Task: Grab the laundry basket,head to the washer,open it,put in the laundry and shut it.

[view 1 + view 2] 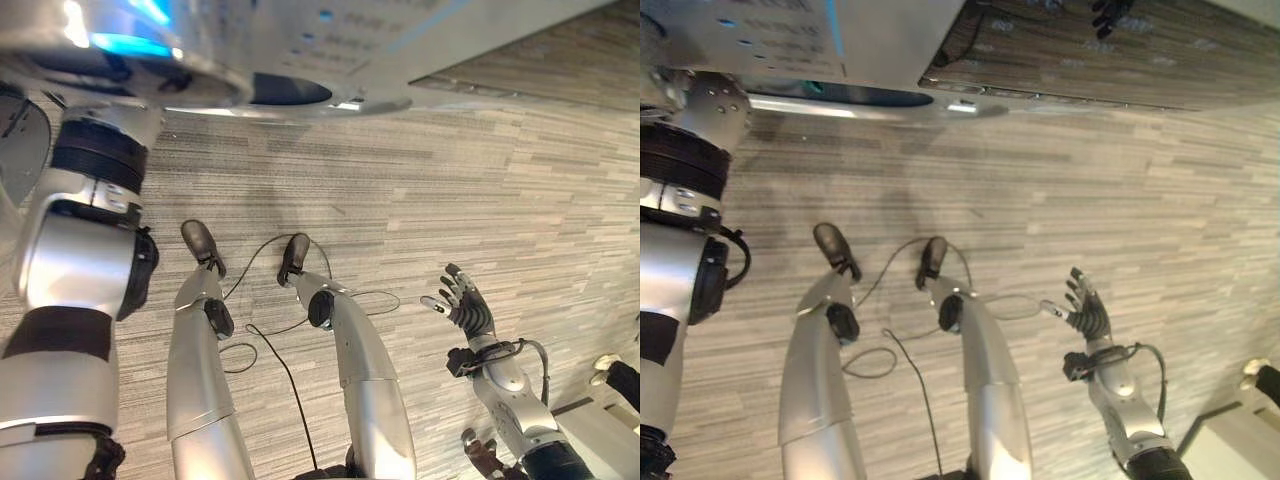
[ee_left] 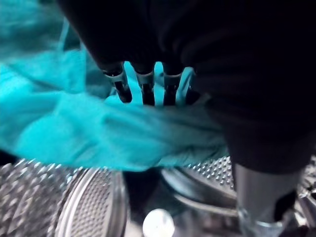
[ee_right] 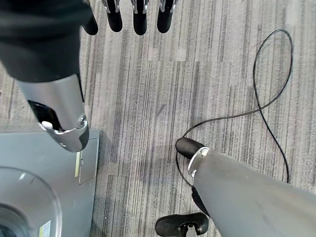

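One washer (image 1: pixel 300 60), one piece of turquoise laundry (image 2: pixel 98 128) and two robot hands make up this scene. The washer's pale body spans the head views from 10 to 1 o'clock, with a glimpse of turquoise showing at its 11 o'clock edge.

The left arm rises at 9 o'clock in the eye views toward the machine. Its wrist view shows what the head cameras cannot: the left hand (image 2: pixel 148 84) is inside the washer, above the perforated steel drum (image 2: pixel 94 207), its dark-tipped fingers (image 2: pixel 147 94) pointing into the turquoise cloth. The laundry lies bunched just past those fingertips, inside the drum. Whether the fingers pinch the cloth or merely touch it cannot be told (the dark cover hides much of the hand).

The right hand (image 1: pixel 462 302) hangs at 4 o'clock in the eye views, over the striped grey carpet (image 1: pixel 480 180), fingers spread and relaxed, holding nothing. Its own wrist view adds straight fingers (image 3: pixel 139 19) above the carpet, and a grey corner of the washer with a curved glass edge at 7 o'clock.
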Controlling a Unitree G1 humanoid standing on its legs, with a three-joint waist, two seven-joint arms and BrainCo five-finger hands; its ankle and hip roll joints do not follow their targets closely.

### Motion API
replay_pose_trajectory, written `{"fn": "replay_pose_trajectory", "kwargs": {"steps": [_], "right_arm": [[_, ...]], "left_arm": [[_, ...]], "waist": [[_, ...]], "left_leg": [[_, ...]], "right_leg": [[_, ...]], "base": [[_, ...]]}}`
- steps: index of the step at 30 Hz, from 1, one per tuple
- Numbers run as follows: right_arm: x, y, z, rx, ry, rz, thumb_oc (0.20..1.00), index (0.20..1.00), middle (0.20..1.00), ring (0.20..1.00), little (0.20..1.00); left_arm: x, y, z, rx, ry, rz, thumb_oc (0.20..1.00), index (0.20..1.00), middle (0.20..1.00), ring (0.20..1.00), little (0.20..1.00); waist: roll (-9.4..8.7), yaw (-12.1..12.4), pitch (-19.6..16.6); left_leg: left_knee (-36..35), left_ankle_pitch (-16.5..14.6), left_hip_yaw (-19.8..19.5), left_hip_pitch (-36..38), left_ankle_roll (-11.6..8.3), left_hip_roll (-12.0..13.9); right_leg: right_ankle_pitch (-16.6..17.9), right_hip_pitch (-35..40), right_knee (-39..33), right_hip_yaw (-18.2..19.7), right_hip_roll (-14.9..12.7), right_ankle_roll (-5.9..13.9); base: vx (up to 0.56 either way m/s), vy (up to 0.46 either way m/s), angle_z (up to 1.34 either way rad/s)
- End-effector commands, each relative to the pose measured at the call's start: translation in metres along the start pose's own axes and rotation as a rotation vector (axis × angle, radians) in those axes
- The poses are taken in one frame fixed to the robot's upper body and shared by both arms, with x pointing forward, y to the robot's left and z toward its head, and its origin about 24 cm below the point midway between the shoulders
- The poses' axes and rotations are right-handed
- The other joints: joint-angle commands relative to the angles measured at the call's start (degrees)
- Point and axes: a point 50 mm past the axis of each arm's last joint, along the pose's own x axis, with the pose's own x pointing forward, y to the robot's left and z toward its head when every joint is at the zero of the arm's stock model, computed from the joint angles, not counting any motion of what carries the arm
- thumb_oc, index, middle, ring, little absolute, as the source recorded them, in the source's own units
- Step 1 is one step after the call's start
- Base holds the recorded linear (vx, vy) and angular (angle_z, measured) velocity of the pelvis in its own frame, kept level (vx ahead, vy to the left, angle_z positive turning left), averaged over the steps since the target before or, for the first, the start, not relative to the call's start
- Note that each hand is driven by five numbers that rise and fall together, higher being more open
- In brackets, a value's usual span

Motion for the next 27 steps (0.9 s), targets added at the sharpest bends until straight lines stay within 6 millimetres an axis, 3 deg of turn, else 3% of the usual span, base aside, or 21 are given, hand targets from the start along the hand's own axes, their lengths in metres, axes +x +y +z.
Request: {"fn": "replay_pose_trajectory", "kwargs": {"steps": [1,4,6,7,8,9,11,13,14,15,18,21,22,23,24,27], "right_arm": [[-0.025,-0.012,-0.018,-0.001,0.065,-0.016,1.0,1.0,1.0,1.0,1.0],[-0.027,-0.007,-0.021,0.031,0.066,0.014,1.0,1.0,1.0,1.0,1.0],[-0.028,-0.007,-0.016,0.033,0.041,0.043,1.0,1.0,1.0,1.0,1.0],[-0.028,-0.006,-0.017,0.033,0.042,0.045,1.0,1.0,1.0,1.0,1.0],[-0.03,-0.006,-0.02,0.034,0.044,0.051,1.0,1.0,1.0,1.0,1.0],[-0.03,-0.006,-0.02,0.033,0.044,0.051,1.0,1.0,1.0,1.0,1.0],[-0.032,-0.01,-0.024,0.032,0.058,0.035,1.0,1.0,1.0,1.0,1.0],[-0.032,-0.012,-0.026,0.023,0.062,0.031,1.0,1.0,1.0,1.0,1.0],[-0.033,-0.015,-0.026,0.012,0.064,0.012,1.0,1.0,1.0,1.0,1.0],[-0.033,-0.016,-0.027,0.01,0.065,0.013,1.0,1.0,1.0,1.0,1.0],[-0.034,-0.02,-0.032,0.011,0.087,-0.016,1.0,1.0,1.0,1.0,1.0],[-0.035,-0.023,-0.037,-0.013,0.111,-0.032,1.0,1.0,1.0,1.0,1.0],[-0.037,-0.026,-0.041,-0.031,0.131,-0.034,1.0,1.0,1.0,1.0,1.0],[-0.037,-0.026,-0.041,-0.033,0.133,-0.032,1.0,1.0,1.0,1.0,1.0],[-0.04,-0.03,-0.046,-0.046,0.158,-0.041,1.0,1.0,1.0,1.0,1.0],[-0.044,-0.036,-0.052,-0.059,0.188,-0.055,1.0,1.0,1.0,1.0,1.0]], "left_arm": [[-0.01,0.005,-0.01,0.12,-0.031,-0.094,1.0,1.0,1.0,1.0,1.0],[-0.024,0.019,-0.025,0.298,-0.042,-0.159,1.0,1.0,1.0,1.0,1.0],[-0.036,0.041,-0.033,0.543,-0.065,-0.255,1.0,1.0,1.0,1.0,1.0],[-0.037,0.042,-0.033,0.546,-0.065,-0.253,1.0,1.0,1.0,1.0,1.0],[-0.054,0.074,-0.045,0.766,-0.048,-0.315,1.0,1.0,1.0,1.0,1.0],[-0.054,0.075,-0.045,0.766,-0.048,-0.315,1.0,1.0,1.0,1.0,1.0],[-0.075,0.107,-0.062,0.902,0.021,-0.317,1.0,1.0,1.0,1.0,1.0],[-0.081,0.116,-0.067,0.944,0.042,-0.316,1.0,1.0,1.0,1.0,1.0],[-0.094,0.134,-0.074,1.042,0.08,-0.34,1.0,1.0,1.0,1.0,1.0],[-0.094,0.135,-0.074,1.042,0.082,-0.339,1.0,1.0,1.0,1.0,1.0],[-0.125,0.166,-0.087,1.141,0.184,-0.378,1.0,1.0,1.0,1.0,1.0],[-0.167,0.197,-0.105,1.201,0.342,-0.434,1.0,1.0,1.0,1.0,1.0],[-0.195,0.214,-0.113,1.201,0.444,-0.456,1.0,1.0,1.0,1.0,1.0],[-0.196,0.215,-0.112,1.2,0.447,-0.454,1.0,1.0,1.0,1.0,1.0],[-0.221,0.227,-0.117,1.162,0.537,-0.441,1.0,1.0,1.0,1.0,1.0],[-0.25,0.24,-0.117,1.104,0.62,-0.415,1.0,1.0,1.0,1.0,1.0]], "waist": [[1.7,-1.5,-4.8],[2.08,-0.7,-4.6],[2.62,0.4,-4.2],[2.54,0.3,-4.3],[3.21,1.3,-3.8],[3.22,1.2,-3.8],[3.66,2.2,-3.6],[3.95,2.2,-3.7],[4.38,2.9,-3.8],[4.47,2.8,-3.8],[5.51,4.0,-4.3],[6.4,4.8,-5.4],[6.87,5.3,-5.9],[6.91,5.2,-5.8],[7.33,5.9,-6.4],[7.94,6.7,-7.1]], "left_leg": [[1.7,-11.2,0.2,2.8,3.7,-4.8],[0.2,-10.2,0.4,4.2,3.22,-4.9],[-2.4,-8.6,0.7,5.8,2.33,-4.9],[-2.6,-8.5,0.8,6.0,2.3,-4.9],[-6.4,-6.2,1.3,8.1,1.07,-4.9],[-6.5,-6.1,1.3,8.2,1.07,-4.9],[-10.0,-3.6,1.3,9.9,-0.04,-5.3],[-11.8,-2.4,1.2,10.8,-0.47,-5.6],[-14.4,-0.4,1.2,12.3,-1.48,-5.9],[-14.8,0.0,1.2,12.5,-1.49,-5.9],[-18.8,2.6,0.9,15.7,-2.74,-6.4],[-23.0,5.3,0.6,19.6,-3.76,-6.8],[-24.6,6.6,0.3,21.8,-4.15,-6.7],[-24.9,6.7,0.3,22.1,-4.18,-6.7],[-26.6,8.1,0.1,24.5,-4.66,-6.6],[-29.1,9.8,-0.2,27.9,-5.15,-6.8]], "right_leg": [[-8.8,14.5,3.6,-3.5,6.5,-2.41],[-8.7,15.0,3.2,-3.4,6.6,-2.28],[-8.6,16.0,1.6,-3.1,6.6,-2.13],[-8.5,16.2,1.5,-3.1,6.6,-2.13],[-8.1,17.6,-1.4,-2.7,6.7,-2.08],[-8.0,17.7,-1.5,-2.7,6.7,-2.07],[-7.7,19.0,-4.4,-2.3,7.4,-2.21],[-7.4,19.7,-5.5,-2.2,7.7,-2.22],[-7.3,20.7,-7.4,-2.0,8.2,-2.25],[-7.1,20.8,-7.7,-2.1,8.3,-2.32],[-6.7,22.6,-10.0,-1.7,8.9,-2.14],[-5.7,25.6,-13.5,-1.0,9.5,-1.72],[-5.0,27.7,-15.5,-0.5,9.8,-1.43],[-4.8,28.0,-15.7,-0.4,9.8,-1.42],[-4.5,30.2,-17.2,-0.2,10.1,-1.19],[-3.9,33.8,-19.8,-0.1,10.6,-0.9]], "base": [[-0.02,-0.001,0.03],[-0.03,-0.003,0.05],[-0.06,-0.002,0.03],[-0.1,0.002,0.1],[-0.08,0.005,0.16],[-0.1,-0.006,0.21],[-0.07,-0.049,0.13],[-0.05,-0.045,0.1],[-0.04,-0.034,0.11],[-0.06,-0.033,0.12],[-0.03,0.005,0.04],[-0.04,0.01,-0.01],[-0.04,0.016,-0.05],[-0.05,0.02,-0.04],[-0.03,0.002,0.04],[-0.02,-0.008,-0.01]]}}
